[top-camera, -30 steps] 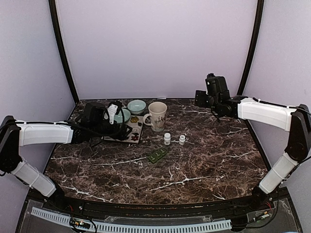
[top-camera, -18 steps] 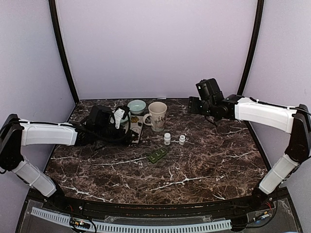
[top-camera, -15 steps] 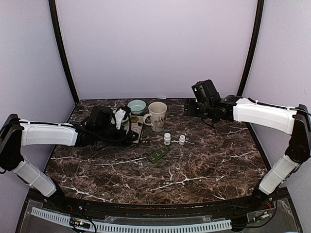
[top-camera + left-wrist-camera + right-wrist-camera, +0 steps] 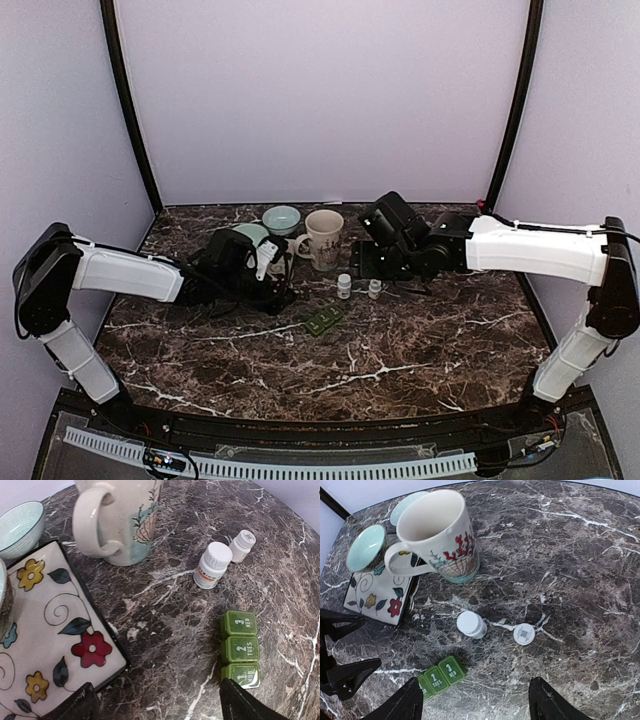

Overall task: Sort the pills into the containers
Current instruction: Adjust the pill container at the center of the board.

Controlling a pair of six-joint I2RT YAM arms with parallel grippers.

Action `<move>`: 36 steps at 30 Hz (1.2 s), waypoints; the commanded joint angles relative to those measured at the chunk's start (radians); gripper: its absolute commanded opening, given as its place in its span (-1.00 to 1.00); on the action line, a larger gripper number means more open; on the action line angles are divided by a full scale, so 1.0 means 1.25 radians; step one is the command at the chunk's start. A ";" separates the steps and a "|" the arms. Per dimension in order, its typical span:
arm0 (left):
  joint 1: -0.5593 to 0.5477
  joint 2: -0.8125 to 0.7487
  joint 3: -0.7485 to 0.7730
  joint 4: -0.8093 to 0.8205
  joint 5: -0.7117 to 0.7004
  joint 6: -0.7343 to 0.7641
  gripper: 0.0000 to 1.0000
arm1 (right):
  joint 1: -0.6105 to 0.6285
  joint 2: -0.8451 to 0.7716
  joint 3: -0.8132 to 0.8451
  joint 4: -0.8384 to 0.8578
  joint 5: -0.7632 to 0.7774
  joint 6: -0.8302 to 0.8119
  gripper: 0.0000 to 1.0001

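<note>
Approach step. My left pincer (image 4: 157, 707) and right pincer (image 4: 476, 705) stand apart, empty. The 2 pill bottles (image 4: 472, 624) stand on the table (image 4: 580, 580) near the green organizer (image 4: 439, 676). Next, probably: centre 1 pincer over 1 bottle.

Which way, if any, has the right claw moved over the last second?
Yes. The right claw has swung left across the dark marble table, ending near the white ceramic mug.

1. The right gripper (image 4: 475, 680) has swung left and nearer from the far right side, and now hangs over the pill bottles (image 4: 344, 287).
2. The left gripper (image 4: 155, 690) has slid right across the flowered tray (image 4: 50, 630), towards the green pill organizer (image 4: 324, 320).
</note>
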State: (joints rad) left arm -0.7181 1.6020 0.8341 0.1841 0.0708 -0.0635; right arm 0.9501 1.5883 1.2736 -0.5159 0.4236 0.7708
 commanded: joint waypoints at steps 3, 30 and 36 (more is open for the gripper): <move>-0.019 0.046 0.055 0.026 0.058 0.022 0.70 | 0.046 0.036 0.008 -0.040 -0.036 0.032 0.36; -0.037 0.135 0.142 -0.114 0.039 0.033 -0.62 | 0.042 0.263 0.019 0.049 -0.220 -0.118 -0.34; -0.047 0.132 0.120 -0.110 0.051 0.019 -0.65 | 0.033 0.288 0.034 0.057 -0.240 -0.128 -0.35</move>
State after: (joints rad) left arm -0.7654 1.7725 0.9966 0.0628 0.1165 -0.0296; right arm 1.0004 1.9221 1.2816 -0.4706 0.1493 0.6312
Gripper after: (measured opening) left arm 0.177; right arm 0.324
